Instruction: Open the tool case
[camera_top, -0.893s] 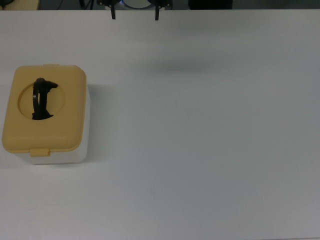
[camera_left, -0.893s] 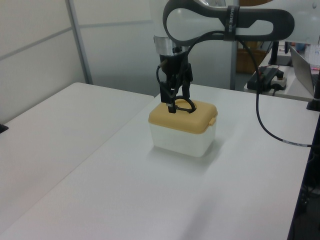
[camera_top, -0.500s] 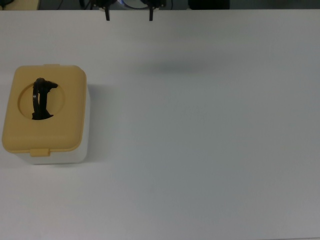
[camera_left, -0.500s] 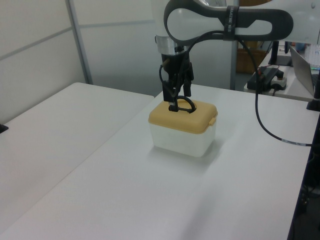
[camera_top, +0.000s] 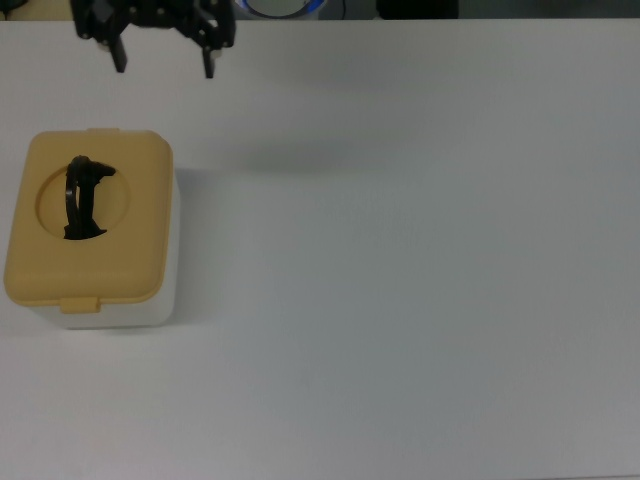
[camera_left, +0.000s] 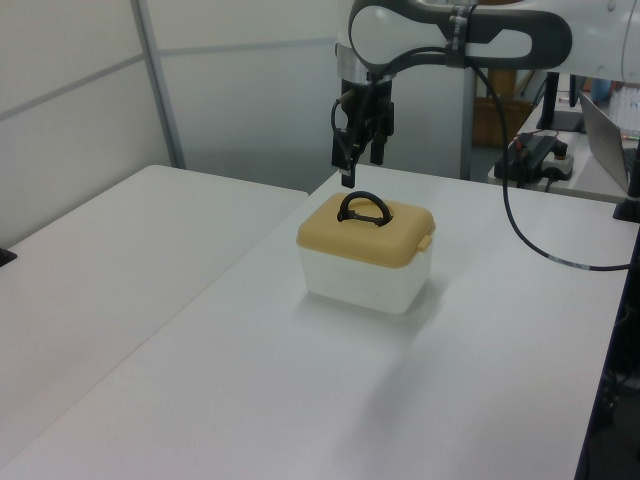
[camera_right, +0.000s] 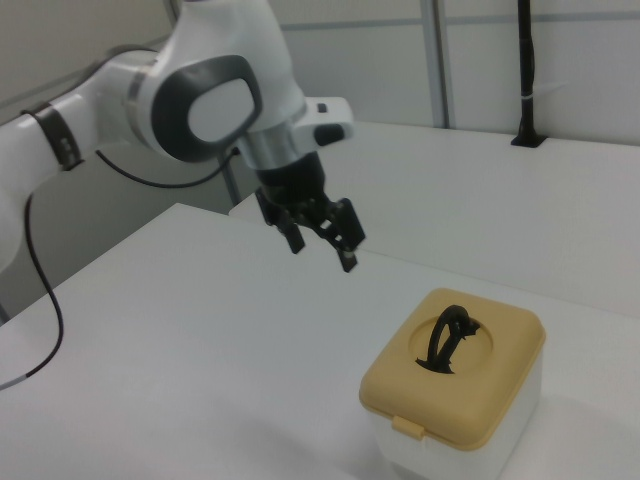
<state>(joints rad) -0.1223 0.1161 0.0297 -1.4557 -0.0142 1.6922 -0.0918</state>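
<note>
Fingers (camera_right: 348, 258) spread apart, nothing between them; gripper (camera_right: 322, 245) hangs in free air. Half a second ago it sat right at the raised handle (camera_left: 363, 207) in the left view; now it has moved level and clear and sits above and behind the tool case (camera_left: 365, 258), upper middle of the frame. In the top view the gripper (camera_top: 165, 57) has slid from top centre to upper left, just above the case (camera_top: 90, 228) at the left edge.

Meaning for the task: handle stands upright out of the round recess, but the lid (camera_right: 455, 378) is down flush on the white body, so the case is not open yet. I judge this as a reposition after raising the handle, with the tab (camera_right: 406, 427) likely next.

View differences:
- Top view shows the handle (camera_top: 82, 197) edge-on and the front tab (camera_top: 78, 304) at lower left of the lid; no height info.
- Left view shows the air gap between gripper (camera_left: 359, 168) and handle, plus a tab (camera_left: 424, 241) on the case's right side.
- Right view shows the finger spread best, and the case at lower right, well apart from the gripper.
</note>
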